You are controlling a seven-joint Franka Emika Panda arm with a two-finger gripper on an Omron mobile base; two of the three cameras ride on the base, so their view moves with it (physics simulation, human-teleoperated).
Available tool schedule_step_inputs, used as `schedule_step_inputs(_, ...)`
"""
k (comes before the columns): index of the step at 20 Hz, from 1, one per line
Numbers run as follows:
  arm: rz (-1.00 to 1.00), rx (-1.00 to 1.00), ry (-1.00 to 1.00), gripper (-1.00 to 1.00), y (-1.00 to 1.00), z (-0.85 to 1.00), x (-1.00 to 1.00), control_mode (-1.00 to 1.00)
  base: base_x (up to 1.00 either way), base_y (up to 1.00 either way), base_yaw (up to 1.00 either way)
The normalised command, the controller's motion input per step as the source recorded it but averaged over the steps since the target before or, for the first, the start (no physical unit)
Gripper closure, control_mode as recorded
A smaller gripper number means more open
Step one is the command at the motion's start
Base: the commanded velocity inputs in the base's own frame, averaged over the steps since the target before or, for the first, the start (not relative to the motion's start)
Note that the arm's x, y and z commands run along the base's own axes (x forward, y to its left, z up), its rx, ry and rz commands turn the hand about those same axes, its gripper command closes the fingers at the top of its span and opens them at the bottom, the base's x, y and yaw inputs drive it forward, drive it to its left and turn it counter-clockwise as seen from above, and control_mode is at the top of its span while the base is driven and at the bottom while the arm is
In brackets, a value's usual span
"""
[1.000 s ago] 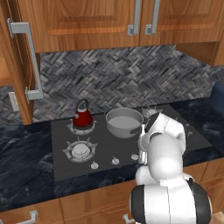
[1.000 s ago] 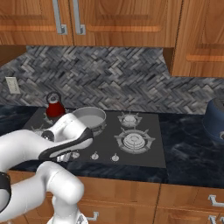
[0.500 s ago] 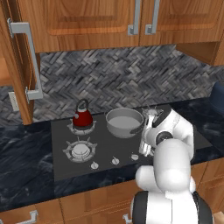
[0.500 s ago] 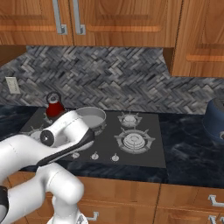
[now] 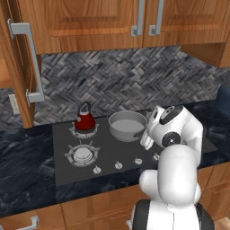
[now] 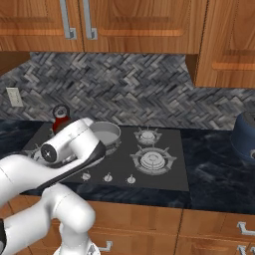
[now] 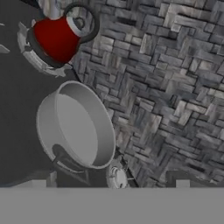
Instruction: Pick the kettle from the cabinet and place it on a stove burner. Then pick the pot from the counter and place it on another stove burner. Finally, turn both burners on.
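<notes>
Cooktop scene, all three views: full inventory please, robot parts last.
kettle: one, dark red with black loop handle, on the back left burner.
pot: one, grey steel, no lid, on the burner right of the kettle.
burners: five, silver-grey with spoked grates, three of them free.
knobs: small, silver, along the cooktop's front edge.
counter: glossy black stone, around the cooktop.
cabinet: brown wood, door open, long grey bar handle, left of the stove.
dark blue vessel: one, on the counter, far right.
wall outlet: one, pale, on the backsplash.
hand: one, white, open, beside the pot, holding nothing.
</notes>
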Motion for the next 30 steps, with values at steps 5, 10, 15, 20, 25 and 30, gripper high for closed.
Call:
schedule_step_inputs(5,0.0,0.17,0.02,-1.0,0.32,1.0,-0.14,-1.0,0.0,0.0,0.0)
schedule_step_inputs(10,0.0,0.17,0.04,-1.0,0.4,0.98,-0.17,-1.0,0.0,0.0,0.0)
schedule_step_inputs(15,0.0,0.21,0.1,-1.0,0.46,0.8,-0.17,-1.0,0.0,0.0,0.0)
schedule_step_inputs(20,0.0,0.26,0.17,-1.0,0.37,0.71,-0.24,-1.0,0.0,0.0,0.0)
schedule_step_inputs(25,0.0,0.28,0.32,-1.0,0.29,0.72,-0.32,-1.0,0.0,0.0,0.0)
schedule_step_inputs(30,-0.03,0.33,0.38,-1.0,0.2,0.66,-0.34,-1.0,0.0,0.0,0.0)
